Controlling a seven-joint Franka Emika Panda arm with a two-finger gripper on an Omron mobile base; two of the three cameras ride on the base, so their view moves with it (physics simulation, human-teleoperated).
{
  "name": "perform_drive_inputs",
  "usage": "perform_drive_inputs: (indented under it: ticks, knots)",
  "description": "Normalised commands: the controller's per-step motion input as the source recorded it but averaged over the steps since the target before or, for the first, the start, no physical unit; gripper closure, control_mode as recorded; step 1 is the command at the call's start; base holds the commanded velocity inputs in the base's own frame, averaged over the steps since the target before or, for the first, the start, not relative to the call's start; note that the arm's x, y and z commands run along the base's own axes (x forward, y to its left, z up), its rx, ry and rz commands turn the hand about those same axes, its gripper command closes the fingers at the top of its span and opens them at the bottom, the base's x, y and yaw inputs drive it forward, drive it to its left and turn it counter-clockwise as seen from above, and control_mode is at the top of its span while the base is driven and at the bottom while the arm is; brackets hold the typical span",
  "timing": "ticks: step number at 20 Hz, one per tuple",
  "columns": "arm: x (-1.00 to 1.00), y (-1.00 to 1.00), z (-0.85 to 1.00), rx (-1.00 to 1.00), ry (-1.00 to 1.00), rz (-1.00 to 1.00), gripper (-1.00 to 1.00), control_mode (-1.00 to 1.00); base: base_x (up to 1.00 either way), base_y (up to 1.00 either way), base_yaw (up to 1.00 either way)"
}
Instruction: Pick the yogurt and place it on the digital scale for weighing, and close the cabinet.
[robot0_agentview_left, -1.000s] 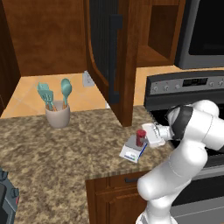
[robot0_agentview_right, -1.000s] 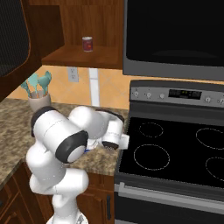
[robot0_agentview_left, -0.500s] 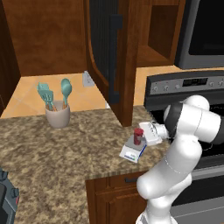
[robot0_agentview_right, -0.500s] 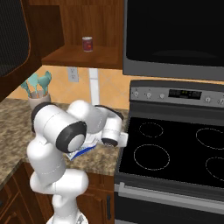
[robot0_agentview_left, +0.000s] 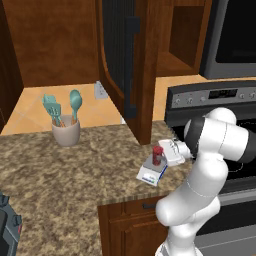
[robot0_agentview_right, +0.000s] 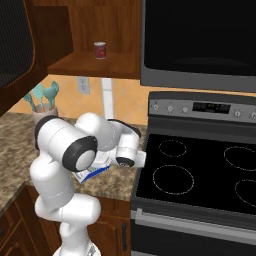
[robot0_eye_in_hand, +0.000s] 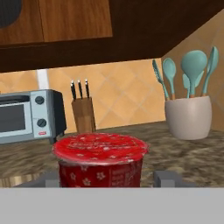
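No brand or wording can be read anywhere: the yogurt (robot0_eye_in_hand: 100, 159) carries a pattern of small pale specks on its red lid and side, and the stove (robot0_agentview_right: 200, 165) shows a lit readout on its control panel that is too small to make out. The yogurt stands upright on the grey plate of the digital scale (robot0_agentview_left: 153, 172), which sits on the speckled stone counter (robot0_agentview_left: 60, 175) near its front edge, just beside the stove. The gripper (robot0_agentview_left: 169, 151) is level with the cup, pointing at it from the stove side; in the hand view its finger tips (robot0_eye_in_hand: 164, 178) sit low at either side of the cup, seemingly with a little space between each and the red wall, so the jaws look parted and off the cup, though the bottom of that view cuts them short and I would not swear to it. The cabinet (robot0_agentview_left: 125, 65) above the counter has its ribbed door swung out (the dark bar handle faces the room), and a second small red can (robot0_agentview_right: 100, 50) stands on the open shelf inside. Further along the counter are a grey cup of teal spatulas (robot0_agentview_left: 65, 125), a knife block (robot0_eye_in_hand: 83, 111) and a toaster oven (robot0_eye_in_hand: 28, 116).
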Motion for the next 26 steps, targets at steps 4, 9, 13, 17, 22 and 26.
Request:
perform_drive_inputs:
  ticks: [4,9,13,17,22,26]
  knots:
    - [-0.06,0.00,0.00,0.00,0.00,0.00,-1.00,-1.00,0.00,0.00,0.00]
    - [-0.15,-0.08,0.04,0.00,-0.03,0.00,-1.00,-1.00,0.00,0.00,0.00]
    - [0.00,-0.16,0.00,0.00,-0.08,0.00,-1.00,-1.00,0.00,0.00,0.00]
    - [0.00,-0.23,0.00,0.00,-0.14,0.00,-1.00,-1.00,0.00,0.00,0.00]
    - [-0.17,-0.30,0.21,0.02,-0.17,0.00,-1.00,-1.00,0.00,0.00,0.00]
    - [-0.28,-0.28,0.38,0.01,-0.18,0.00,-1.00,-1.00,0.00,0.00,0.00]
